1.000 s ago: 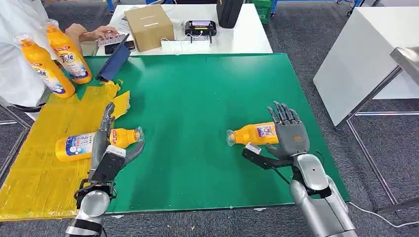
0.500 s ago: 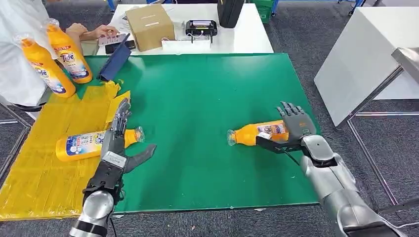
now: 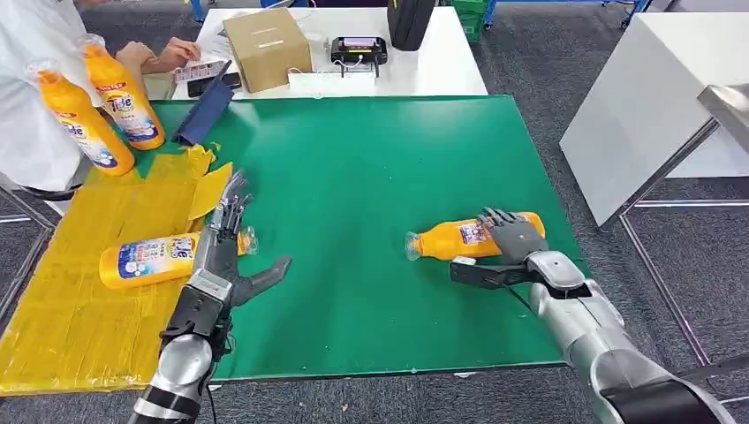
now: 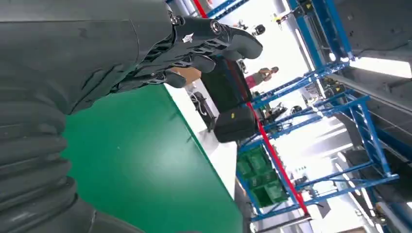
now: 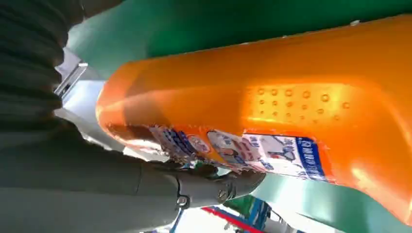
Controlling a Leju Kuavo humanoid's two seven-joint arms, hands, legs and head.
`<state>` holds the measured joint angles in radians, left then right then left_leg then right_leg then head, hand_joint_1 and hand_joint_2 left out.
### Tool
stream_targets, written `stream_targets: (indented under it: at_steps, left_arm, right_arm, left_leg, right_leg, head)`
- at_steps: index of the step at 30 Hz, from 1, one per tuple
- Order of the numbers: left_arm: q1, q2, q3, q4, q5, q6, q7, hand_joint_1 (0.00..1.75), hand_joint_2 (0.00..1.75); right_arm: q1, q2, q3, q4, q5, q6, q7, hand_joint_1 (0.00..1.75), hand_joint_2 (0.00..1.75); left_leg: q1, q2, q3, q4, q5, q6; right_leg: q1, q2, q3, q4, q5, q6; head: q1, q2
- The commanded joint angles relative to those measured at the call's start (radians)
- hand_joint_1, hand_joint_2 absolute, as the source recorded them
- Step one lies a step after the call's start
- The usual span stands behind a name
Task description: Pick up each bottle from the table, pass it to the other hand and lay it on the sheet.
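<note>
An orange bottle lies on its side on the green table, cap pointing left. My right hand lies over its thick end: the fingers drape over the labelled body and the thumb sticks out apart in front of it. A second orange bottle lies on the yellow sheet. Beside its cap end hovers my left hand, fingers spread and holding nothing.
Two more orange bottles stand upright at the sheet's far end, by a person in white. A dark blue pouch leans at the table's far left. Behind, a white table holds a cardboard box and a device.
My right hand has tipped forward and come down over the bottle on the green table. My left hand has drawn away from the sheet bottle and shifted forward and right.
</note>
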<state>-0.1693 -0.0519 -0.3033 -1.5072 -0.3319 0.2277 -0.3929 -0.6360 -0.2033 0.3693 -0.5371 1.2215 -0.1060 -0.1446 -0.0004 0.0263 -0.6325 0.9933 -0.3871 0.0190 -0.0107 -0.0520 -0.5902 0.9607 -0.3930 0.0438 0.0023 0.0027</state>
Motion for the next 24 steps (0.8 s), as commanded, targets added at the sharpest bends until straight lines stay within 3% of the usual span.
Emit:
stream_targets:
  at_steps: [1,2,3,17,21,24]
  left_arm:
    - [-0.072,-0.002,-0.068,0.142,0.033,0.002,-0.002,0.0,1.75]
    - [-0.076,-0.003,-0.071,0.152,0.039,0.003,-0.004,0.0,1.75]
    - [-0.076,-0.003,-0.073,0.155,0.041,0.003,-0.004,0.0,1.75]
    - [-0.072,-0.001,-0.074,0.159,0.043,0.004,-0.003,0.0,1.75]
    - [-0.07,-0.002,-0.07,0.164,0.05,0.004,0.0,0.0,1.75]
    - [-0.066,-0.002,-0.065,0.165,0.055,0.003,0.002,0.0,1.75]
  right_arm:
    - [-0.027,0.013,0.072,0.239,0.021,0.094,0.111,0.0,1.75]
    - [-0.018,0.005,0.079,0.245,0.031,0.092,0.13,1.4,1.75]
    - [-0.011,0.0,0.085,0.249,0.039,0.09,0.14,1.75,1.75]
    - [0.004,0.0,0.09,0.253,0.046,0.092,0.155,1.75,1.75]
    - [0.016,-0.002,0.104,0.252,0.062,0.106,0.169,1.75,1.75]
    - [0.024,0.003,0.118,0.242,0.074,0.088,0.171,1.75,1.75]
  left_leg:
    - [0.001,-0.004,0.005,-0.001,-0.001,-0.001]
    - [0.001,-0.006,0.007,-0.002,-0.001,-0.002]
    - [0.001,-0.006,0.007,-0.001,-0.001,-0.001]
    - [0.002,-0.006,0.014,-0.001,-0.002,-0.001]
    - [0.002,-0.008,0.017,-0.003,-0.002,-0.002]
    - [0.002,-0.008,0.018,-0.002,-0.002,-0.001]
  right_leg:
    - [0.0,0.0,0.006,-0.001,-0.002,-0.001]
    - [0.0,0.001,0.009,-0.002,-0.003,-0.002]
    - [0.001,-0.001,0.008,-0.002,-0.002,-0.001]
    - [0.0,-0.001,0.005,-0.003,-0.004,0.0]
    - [0.0,-0.001,0.018,-0.005,-0.005,0.0]
    - [0.0,-0.001,0.019,-0.004,-0.005,0.0]
  head:
    - [0.0,0.0]
    - [0.0,0.0]
    - [0.0,0.0]
    - [0.0,0.0]
    - [0.0,0.0]
    - [0.0,0.0]
